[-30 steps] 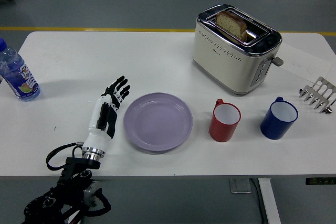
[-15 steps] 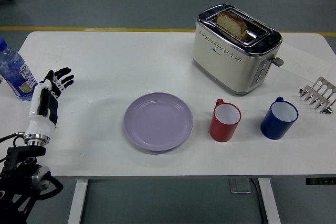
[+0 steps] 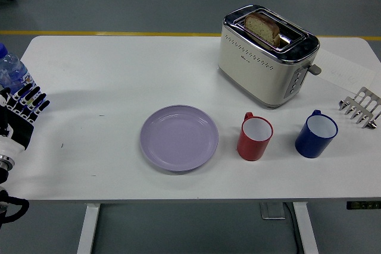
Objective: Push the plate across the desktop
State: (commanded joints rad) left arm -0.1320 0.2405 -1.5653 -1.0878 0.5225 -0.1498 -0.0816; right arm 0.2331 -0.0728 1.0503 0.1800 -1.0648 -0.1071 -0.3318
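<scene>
1. My left hand hovers at the counter's left edge, fingers spread, holding nothing.
2. The purple plate lies mid-counter, just left of the red mug, well apart from my hand.

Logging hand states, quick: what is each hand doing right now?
Left hand: open, fingers spread, holding nothing, at the table's left edge.
Right hand: not in view.

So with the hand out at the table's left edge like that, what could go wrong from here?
The left hand, fingers spread, sits right in front of the water bottle; a careless swing could tip it. The purple plate lies close beside the red mug, so a push toward the right would likely knock the mug, perhaps the blue mug after it.
</scene>
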